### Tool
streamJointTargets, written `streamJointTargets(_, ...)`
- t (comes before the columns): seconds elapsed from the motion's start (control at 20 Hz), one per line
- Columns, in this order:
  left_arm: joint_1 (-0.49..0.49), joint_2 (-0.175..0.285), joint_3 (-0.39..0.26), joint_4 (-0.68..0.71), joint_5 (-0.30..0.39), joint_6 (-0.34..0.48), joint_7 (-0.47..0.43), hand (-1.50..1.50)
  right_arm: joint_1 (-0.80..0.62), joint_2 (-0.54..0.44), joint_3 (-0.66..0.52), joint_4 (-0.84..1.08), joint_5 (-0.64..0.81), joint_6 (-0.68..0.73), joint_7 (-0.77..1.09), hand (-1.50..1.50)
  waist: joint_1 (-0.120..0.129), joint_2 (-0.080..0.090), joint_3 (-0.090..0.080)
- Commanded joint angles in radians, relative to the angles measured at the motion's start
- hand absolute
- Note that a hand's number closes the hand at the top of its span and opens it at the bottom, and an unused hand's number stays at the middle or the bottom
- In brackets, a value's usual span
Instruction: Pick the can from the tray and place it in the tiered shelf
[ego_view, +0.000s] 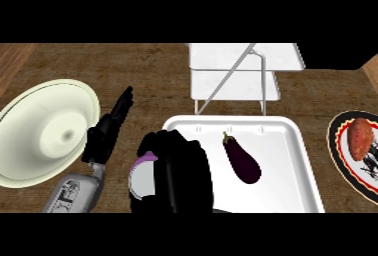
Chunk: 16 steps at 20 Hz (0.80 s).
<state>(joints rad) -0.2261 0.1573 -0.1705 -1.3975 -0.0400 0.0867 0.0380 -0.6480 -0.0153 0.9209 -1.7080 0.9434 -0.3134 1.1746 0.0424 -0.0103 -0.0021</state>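
The can (143, 174), pale with a purple band, shows at the left edge of the white tray (284, 165). My right hand (177, 167) is curled round it and hides most of it; whether the can still rests on the tray cannot be told. The white tiered shelf (236, 70) stands just beyond the tray, at the back middle of the counter. My left hand (109, 131) stays open with fingers pointing up, left of the tray and apart from the can.
A dark purple eggplant (242, 159) lies in the middle of the tray. A large cream bowl (46, 134) sits at the left. At the right edge a dark-rimmed plate (341, 150) carries a sweet potato (362, 140).
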Motion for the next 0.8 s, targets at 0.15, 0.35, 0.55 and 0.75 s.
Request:
streamJointTargets(0.15,0.043,0.004,0.008,-0.010,0.001,0.003,-0.038,0.00,-0.180,0.014,-0.096,-0.007,0.117,0.041,0.311,1.50,-0.015,-0.011,-0.003)
streamJointTargets(0.35,0.039,-0.005,0.011,0.013,-0.009,0.018,-0.028,0.00,-0.253,0.014,-0.179,-0.016,0.172,0.085,0.312,1.50,-0.035,-0.010,-0.002)
streamJointTargets(0.55,0.019,0.008,0.020,0.003,-0.008,0.012,-0.009,0.00,-0.353,0.014,-0.274,0.007,0.189,0.168,0.313,1.50,-0.035,-0.010,-0.001)
streamJointTargets(0.75,0.031,0.013,0.034,-0.008,0.013,-0.005,-0.017,0.00,-0.478,0.014,-0.363,0.089,0.216,0.252,0.313,1.50,-0.023,-0.008,-0.002)
